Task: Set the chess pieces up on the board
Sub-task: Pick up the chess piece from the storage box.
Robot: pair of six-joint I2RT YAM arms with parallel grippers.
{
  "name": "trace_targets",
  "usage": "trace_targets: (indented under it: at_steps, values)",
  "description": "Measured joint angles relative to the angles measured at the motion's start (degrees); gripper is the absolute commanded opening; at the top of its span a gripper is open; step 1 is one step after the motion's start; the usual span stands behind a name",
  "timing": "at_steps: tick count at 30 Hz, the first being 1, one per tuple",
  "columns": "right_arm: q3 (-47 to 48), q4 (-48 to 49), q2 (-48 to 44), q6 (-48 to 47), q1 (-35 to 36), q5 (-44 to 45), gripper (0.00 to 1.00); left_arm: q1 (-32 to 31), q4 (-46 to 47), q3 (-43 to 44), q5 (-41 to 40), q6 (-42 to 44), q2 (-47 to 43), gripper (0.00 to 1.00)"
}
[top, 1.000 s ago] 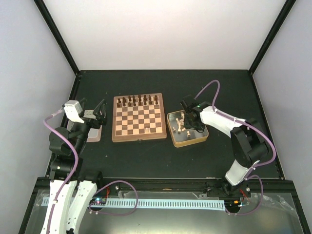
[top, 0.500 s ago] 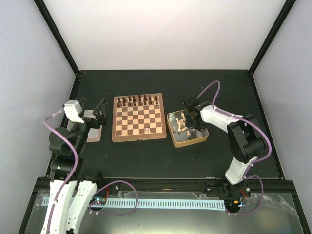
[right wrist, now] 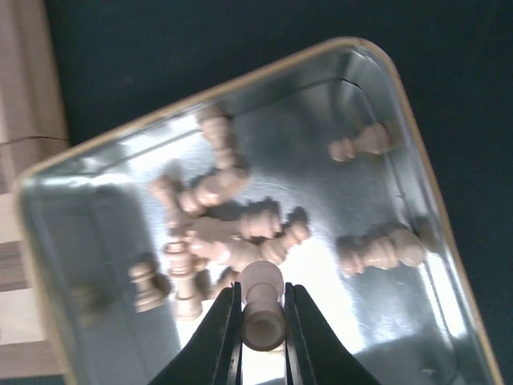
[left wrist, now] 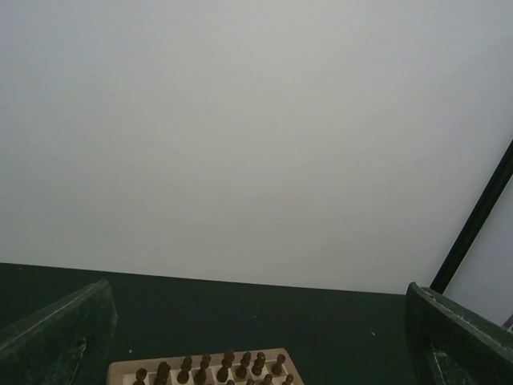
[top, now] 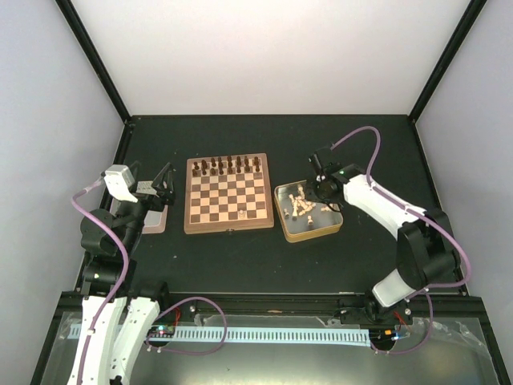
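the right hand (right wrist: 263,325) hangs over the metal tin (right wrist: 361,192) just right of the board (top: 216,200), its fingers pinched on one pale chess piece (right wrist: 262,281) above the other pale pieces (right wrist: 232,233) lying jumbled in the tin. on the board a single pale piece (top: 243,213) stands near the front edge, and dark pieces (top: 228,166) line the far rows. the left hand (top: 163,186) is spread wide beside the board's left edge, holding nothing.

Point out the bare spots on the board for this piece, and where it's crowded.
Free: all the board between the dark chessmen along its far edge and its near frame, bar one pale piece close to that frame. Crowded: that far edge, and the heap in the tin.
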Motion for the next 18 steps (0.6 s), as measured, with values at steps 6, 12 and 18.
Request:
trace_targets:
  at_steps: [6,12,18]
  values:
    - [3.61,0.72,-0.9,-0.02,2.49,-4.7,0.09,0.11,0.0,0.0,0.0,0.0,0.0,0.99]
    - [10.8,0.28,2.8,-0.39,10.93,-4.94,0.1,0.13,0.0,0.0,0.0,0.0,0.0,0.99]
    - [17.97,-4.48,10.75,-1.51,18.71,-1.25,0.1,0.2,0.0,0.0,0.0,0.0,0.0,0.99]
